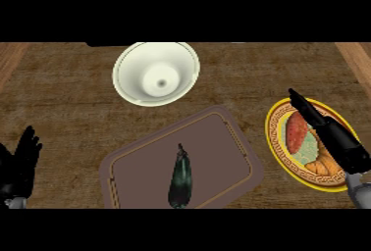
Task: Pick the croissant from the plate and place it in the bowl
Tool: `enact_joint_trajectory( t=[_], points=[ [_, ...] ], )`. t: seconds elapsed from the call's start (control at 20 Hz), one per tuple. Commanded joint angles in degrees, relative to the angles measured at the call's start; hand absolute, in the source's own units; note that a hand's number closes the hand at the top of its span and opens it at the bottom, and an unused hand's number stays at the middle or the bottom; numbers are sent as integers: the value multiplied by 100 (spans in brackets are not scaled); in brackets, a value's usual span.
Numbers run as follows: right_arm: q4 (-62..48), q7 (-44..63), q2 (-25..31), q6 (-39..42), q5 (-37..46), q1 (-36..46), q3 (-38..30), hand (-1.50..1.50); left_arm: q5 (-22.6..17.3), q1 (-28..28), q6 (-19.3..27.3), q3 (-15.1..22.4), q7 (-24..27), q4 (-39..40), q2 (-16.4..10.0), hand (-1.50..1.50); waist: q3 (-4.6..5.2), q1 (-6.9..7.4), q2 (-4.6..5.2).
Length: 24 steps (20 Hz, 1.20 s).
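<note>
1. Although the right hand (348,149) hung over the plate (319,187), fingers straight and together, the croissant (322,167) lay beside its palm (behind the fingertips).
2. The left hand (20,162) rested open, well apart from both.

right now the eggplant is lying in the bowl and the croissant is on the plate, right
Not quite: the head view shows the eggplant lying on the tray, not in the bowl. The croissant is on the plate.
</note>
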<state>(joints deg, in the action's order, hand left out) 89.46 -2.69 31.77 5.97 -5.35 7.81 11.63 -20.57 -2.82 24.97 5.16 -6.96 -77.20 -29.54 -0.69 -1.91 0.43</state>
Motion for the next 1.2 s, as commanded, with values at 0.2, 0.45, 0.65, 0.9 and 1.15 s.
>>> enact_joint_trajectory(
  t=[0.2, 0.45, 0.65, 0.9, 1.15],
  points=[
    [-693, 747, -710, -2076, -562, -475, -1735, 150, 36, 559, -965, 370, 243, -697, -276, 0, 55, -307, -83],
    [-933, 524, -683, -3728, 1038, -924, -1709, -150, -169, 905, -1465, 698, 132, -930, -77, 0, 62, -239, -56],
    [-378, 56, -1215, -4541, 1781, -1240, -1285, -150, -510, 1009, -2123, 466, -188, -1055, -449, 0, 70, 135, -58],
    [776, 2398, -783, -4715, 3442, -1258, -708, -150, -272, 1403, -2126, 487, -40, -401, -85, 0, 87, 122, -44],
    [950, 4554, -16, -3239, 4107, -873, -843, -150, -234, 1606, -1981, 620, -301, -711, -7, 0, 110, 179, -37]
  ],
)
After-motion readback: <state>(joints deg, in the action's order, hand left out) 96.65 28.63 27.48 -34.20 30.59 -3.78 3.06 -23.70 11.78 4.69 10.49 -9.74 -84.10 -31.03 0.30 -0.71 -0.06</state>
